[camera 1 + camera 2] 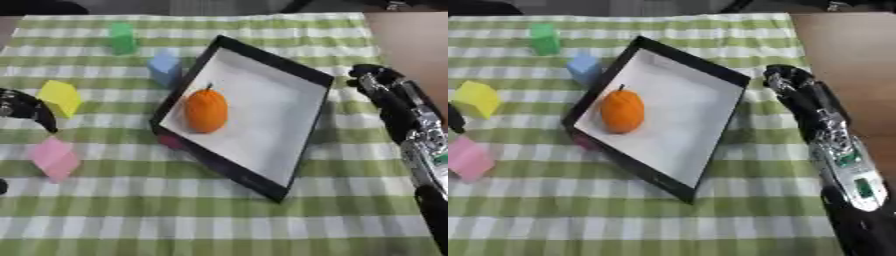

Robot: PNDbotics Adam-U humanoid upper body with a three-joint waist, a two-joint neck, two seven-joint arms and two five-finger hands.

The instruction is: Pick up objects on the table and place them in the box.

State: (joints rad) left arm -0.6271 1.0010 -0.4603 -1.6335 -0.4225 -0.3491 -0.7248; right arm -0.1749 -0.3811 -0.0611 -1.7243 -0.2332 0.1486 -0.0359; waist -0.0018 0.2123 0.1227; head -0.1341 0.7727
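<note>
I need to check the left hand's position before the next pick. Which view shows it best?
The left eye view: the left hand shows at the left edge beside the yellow block. The right eye view catches only a dark sliver of it at the edge.

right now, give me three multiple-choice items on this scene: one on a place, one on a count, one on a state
1. Where is the orange?
A. in the box
B. on the cloth
C. in a robot hand

2. How many blocks lie outside the box, on its left?
A. two
B. four
C. six

3. What is the right robot hand holding?
A. the orange
B. a block
C. nothing

Answers: 1 A, the orange rests on the box's white floor. 2 B, a green block, blue block, yellow block and pink block show. 3 C, it hangs by the box's right rim with nothing in it.
</note>
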